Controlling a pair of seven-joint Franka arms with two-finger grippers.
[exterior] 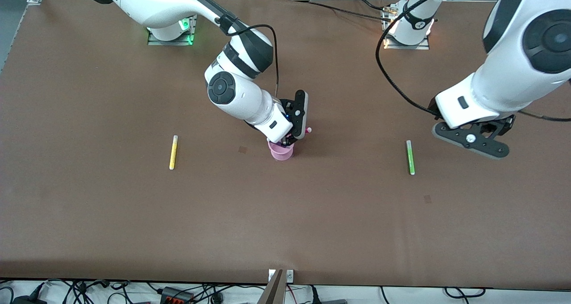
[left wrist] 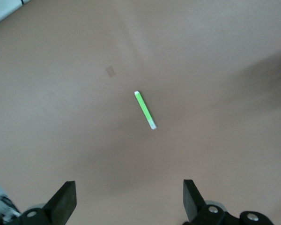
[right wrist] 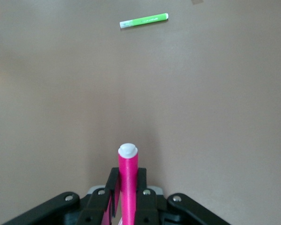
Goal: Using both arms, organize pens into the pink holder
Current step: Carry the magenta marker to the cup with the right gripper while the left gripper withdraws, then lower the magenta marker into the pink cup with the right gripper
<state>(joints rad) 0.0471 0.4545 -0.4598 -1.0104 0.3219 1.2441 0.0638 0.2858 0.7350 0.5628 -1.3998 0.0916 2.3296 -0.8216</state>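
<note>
Pink translucent cup (exterior: pixel 281 152) sits under right claw (exterior: pixel 291 139) clamping slim magenta pen (right wrist: pixel 128 183); left claw (left wrist: pixel 129 201) gapes high up to one side of green pen (left wrist: pixel 145 110)

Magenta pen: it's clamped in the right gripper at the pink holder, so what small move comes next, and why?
Probably ease the right gripper straight down, then open it. It is shut on the magenta pen directly over the pink holder, so the pen should drop in. The left gripper is moving, open, high up and to one side of the green pen.
</note>
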